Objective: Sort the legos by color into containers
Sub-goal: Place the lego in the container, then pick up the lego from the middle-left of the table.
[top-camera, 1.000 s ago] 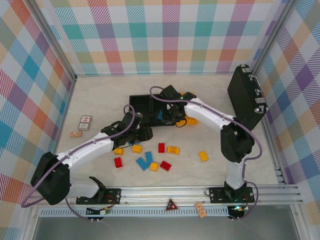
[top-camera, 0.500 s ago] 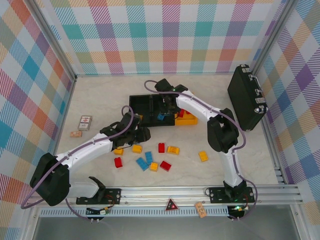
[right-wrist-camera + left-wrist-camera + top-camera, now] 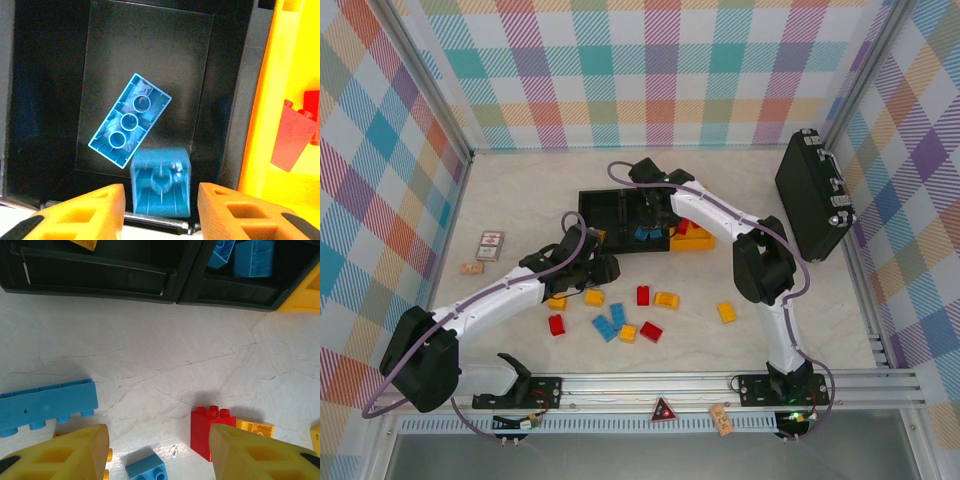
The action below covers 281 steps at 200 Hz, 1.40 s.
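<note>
Now, with left tool (image 3: 159, 435) and right tool (image 3: 160, 194) both open, we could snag the lower-centre blue brick (image 3: 161, 175) while leaving its bin (image 3: 45, 100).

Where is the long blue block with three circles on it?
In the right wrist view the long blue block lies slanted inside a black bin, just above a smaller blue block, with the yellow bin to its right.

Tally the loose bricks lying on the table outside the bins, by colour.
Yellow-orange bricks: 5
Red bricks: 3
Blue bricks: 2
Total: 10
</note>
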Each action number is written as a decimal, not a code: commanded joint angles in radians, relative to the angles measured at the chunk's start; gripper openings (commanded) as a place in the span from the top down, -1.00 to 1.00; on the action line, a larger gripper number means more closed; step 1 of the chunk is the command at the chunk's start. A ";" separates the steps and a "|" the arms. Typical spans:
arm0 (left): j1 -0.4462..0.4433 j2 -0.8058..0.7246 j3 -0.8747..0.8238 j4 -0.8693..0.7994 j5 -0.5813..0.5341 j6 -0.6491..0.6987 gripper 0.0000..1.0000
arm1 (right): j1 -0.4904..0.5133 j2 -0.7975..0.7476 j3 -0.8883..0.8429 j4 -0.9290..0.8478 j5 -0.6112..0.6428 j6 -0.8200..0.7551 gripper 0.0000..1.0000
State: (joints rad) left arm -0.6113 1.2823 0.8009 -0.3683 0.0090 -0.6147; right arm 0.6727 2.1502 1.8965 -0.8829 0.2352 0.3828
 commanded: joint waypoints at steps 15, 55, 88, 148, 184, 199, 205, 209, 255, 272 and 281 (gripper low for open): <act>0.013 -0.026 -0.006 -0.042 -0.022 -0.022 -0.11 | 0.001 -0.040 0.024 -0.010 0.015 -0.003 0.09; 0.015 -0.036 -0.005 -0.067 -0.045 -0.043 -0.12 | 0.005 -0.093 -0.028 0.030 -0.004 0.002 0.08; 0.022 -0.031 0.001 -0.108 -0.073 -0.064 -0.12 | 0.014 -0.164 -0.096 0.065 -0.020 0.005 0.07; 0.042 0.018 0.035 -0.231 -0.151 -0.125 -0.14 | 0.014 -0.315 -0.295 0.166 -0.078 0.026 0.02; 0.052 0.034 0.036 -0.249 -0.171 -0.167 -0.16 | 0.014 -0.412 -0.441 0.234 -0.110 0.047 0.00; 0.057 0.035 0.038 -0.264 -0.190 -0.172 -0.19 | 0.015 -0.451 -0.494 0.254 -0.117 0.057 -0.01; 0.061 0.034 0.039 -0.273 -0.200 -0.175 -0.20 | 0.016 -0.465 -0.517 0.261 -0.118 0.061 -0.01; 0.064 0.034 0.040 -0.282 -0.209 -0.176 -0.21 | 0.016 -0.475 -0.532 0.263 -0.120 0.064 -0.01; 0.181 0.020 0.030 -0.323 -0.265 -0.149 -0.26 | 0.025 -0.575 -0.671 0.331 -0.166 0.084 -0.02; 0.239 0.028 0.033 -0.310 -0.276 -0.127 -0.26 | 0.032 -0.605 -0.703 0.356 -0.202 0.083 -0.03; 0.265 0.036 0.036 -0.302 -0.285 -0.114 -0.26 | 0.037 -0.615 -0.712 0.365 -0.222 0.082 -0.03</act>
State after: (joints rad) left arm -0.4088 1.3098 0.8185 -0.6533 -0.2295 -0.7635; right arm 0.6926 1.5841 1.2118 -0.5846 0.0834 0.4522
